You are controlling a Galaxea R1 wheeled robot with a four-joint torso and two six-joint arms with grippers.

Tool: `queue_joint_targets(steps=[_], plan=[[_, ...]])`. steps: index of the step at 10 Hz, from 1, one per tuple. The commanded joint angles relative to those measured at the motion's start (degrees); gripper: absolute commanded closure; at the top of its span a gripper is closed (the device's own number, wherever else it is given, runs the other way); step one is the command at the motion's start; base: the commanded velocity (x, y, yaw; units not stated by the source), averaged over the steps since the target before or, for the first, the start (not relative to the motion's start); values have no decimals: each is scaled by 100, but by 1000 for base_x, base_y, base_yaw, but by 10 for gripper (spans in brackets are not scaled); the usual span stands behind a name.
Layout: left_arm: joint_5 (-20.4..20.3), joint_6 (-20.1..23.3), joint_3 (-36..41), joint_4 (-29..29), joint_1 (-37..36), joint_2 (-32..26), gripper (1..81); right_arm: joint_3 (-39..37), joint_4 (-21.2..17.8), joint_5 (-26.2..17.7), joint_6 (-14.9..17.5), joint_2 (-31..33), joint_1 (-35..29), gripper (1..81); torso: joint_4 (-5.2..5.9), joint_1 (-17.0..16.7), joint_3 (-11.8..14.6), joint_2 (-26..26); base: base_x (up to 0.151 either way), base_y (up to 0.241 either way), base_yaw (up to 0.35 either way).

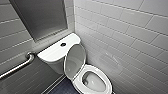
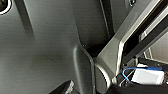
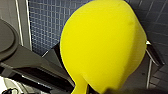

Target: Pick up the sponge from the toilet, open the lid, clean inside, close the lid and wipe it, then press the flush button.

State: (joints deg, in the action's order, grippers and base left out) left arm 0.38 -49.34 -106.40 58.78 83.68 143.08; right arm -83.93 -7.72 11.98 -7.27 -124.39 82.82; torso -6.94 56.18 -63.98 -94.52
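Note:
The white toilet (image 1: 93,82) stands in the corner of the room, seen in the head view. Its lid (image 1: 74,60) is raised and leans back against the tank (image 1: 53,52). The seat ring is down around the open bowl. The small dark flush button (image 1: 63,44) sits in the middle of the tank top. In the right wrist view the bright yellow sponge (image 3: 102,45) looms large, pinched at its near end by my right gripper (image 3: 82,88), which is shut on it. My left gripper is open and holds nothing.
A metal grab bar (image 1: 20,65) runs along the left wall beside the tank. A white tiled wall (image 1: 125,37) rises close on the toilet's right. The floor (image 1: 62,88) is dark blue small tile. A dark panel (image 1: 40,17) hangs above the tank.

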Motion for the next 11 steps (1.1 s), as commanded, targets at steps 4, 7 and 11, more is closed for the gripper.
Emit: queue_joint_targets(steps=[4, 7, 11], plan=[[-117, -199, -592, -658, 215, 36, 10, 1019, -1048, -451, 797, 957, -1586, 811, 2, 0, 0, 0, 0, 0, 0], [-65, -121, -1102, -666, 355, 362, 10, 1266, -1074, -1285, 771, 957, -2712, 811, 2, 0, 0, 0, 0, 0, 0], [-73, 3056, -1112, -2848, 479, 415, 10, 1354, -1083, -1601, 771, 966, -3573, 811, 2, 0, 0, 0, 0, 0, 0]])
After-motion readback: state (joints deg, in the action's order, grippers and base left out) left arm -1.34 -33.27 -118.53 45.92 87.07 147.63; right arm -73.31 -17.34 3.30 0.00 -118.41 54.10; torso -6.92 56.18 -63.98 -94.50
